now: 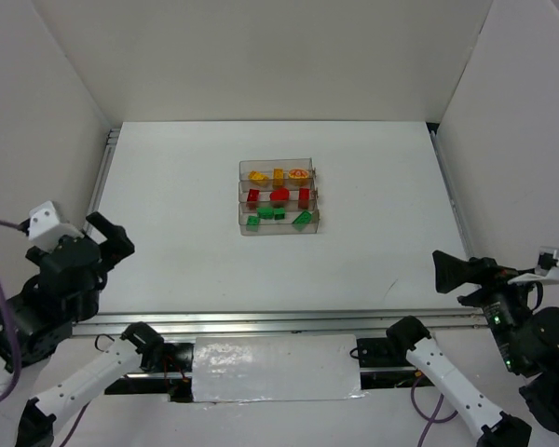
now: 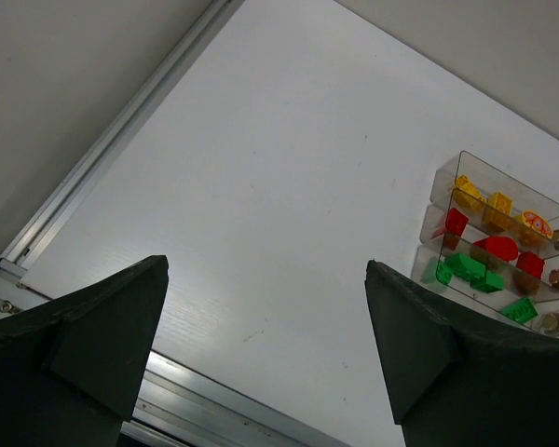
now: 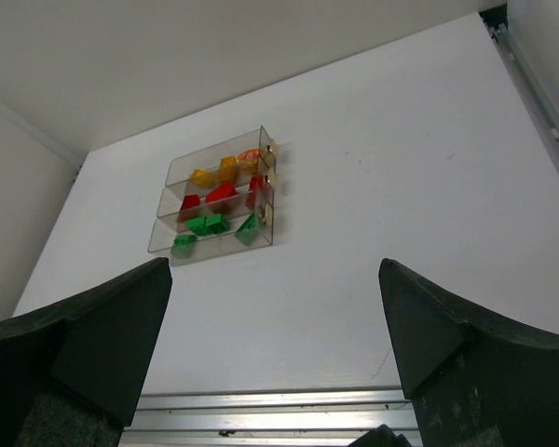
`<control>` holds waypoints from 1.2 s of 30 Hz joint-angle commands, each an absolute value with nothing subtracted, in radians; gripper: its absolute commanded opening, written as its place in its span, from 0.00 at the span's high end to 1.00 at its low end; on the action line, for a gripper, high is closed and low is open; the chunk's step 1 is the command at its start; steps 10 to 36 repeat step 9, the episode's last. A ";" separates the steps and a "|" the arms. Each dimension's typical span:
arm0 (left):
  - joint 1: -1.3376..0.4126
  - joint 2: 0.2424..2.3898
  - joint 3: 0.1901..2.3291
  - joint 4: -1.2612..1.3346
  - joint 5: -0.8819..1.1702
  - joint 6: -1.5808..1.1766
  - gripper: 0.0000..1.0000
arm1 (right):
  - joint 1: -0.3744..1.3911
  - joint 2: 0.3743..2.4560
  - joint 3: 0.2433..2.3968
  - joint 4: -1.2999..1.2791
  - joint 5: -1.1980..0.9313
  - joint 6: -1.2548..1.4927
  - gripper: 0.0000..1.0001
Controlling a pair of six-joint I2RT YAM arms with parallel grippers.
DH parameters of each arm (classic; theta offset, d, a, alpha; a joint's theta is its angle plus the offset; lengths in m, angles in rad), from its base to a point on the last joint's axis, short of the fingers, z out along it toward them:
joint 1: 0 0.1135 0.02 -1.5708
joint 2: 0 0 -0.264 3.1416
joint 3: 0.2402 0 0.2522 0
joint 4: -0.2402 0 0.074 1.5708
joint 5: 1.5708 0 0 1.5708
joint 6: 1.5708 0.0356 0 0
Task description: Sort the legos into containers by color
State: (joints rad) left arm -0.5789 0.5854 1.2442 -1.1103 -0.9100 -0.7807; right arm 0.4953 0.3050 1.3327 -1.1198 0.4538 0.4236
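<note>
The clear three-trough tray point(image 1: 314, 197) stands in the middle of the table. Its far trough holds yellow legos point(image 1: 278, 174), the middle trough red legos point(image 1: 279, 196), the near trough green legos point(image 1: 266, 213). No loose brick shows on the table. My left gripper point(image 1: 112, 235) is open and empty at the near left, far from the tray. My right gripper point(image 1: 440, 270) is open and empty at the near right. The left wrist view point(image 2: 265, 265) shows the tray point(image 2: 436, 191) at its right. The right wrist view point(image 3: 275, 264) shows the tray point(image 3: 168, 244) at upper left.
White walls point(image 1: 65, 74) enclose the table on three sides. A metal rail point(image 1: 261, 321) runs along the near edge, and rails point(image 1: 107, 154) also line the left and right edges. White tape point(image 1: 275, 368) covers the mount between the arm bases.
</note>
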 commanded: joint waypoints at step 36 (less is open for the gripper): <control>-0.575 0.428 1.246 -1.167 -0.920 -0.750 0.01 | 0.500 0.313 1.365 -1.141 0.437 0.422 0.00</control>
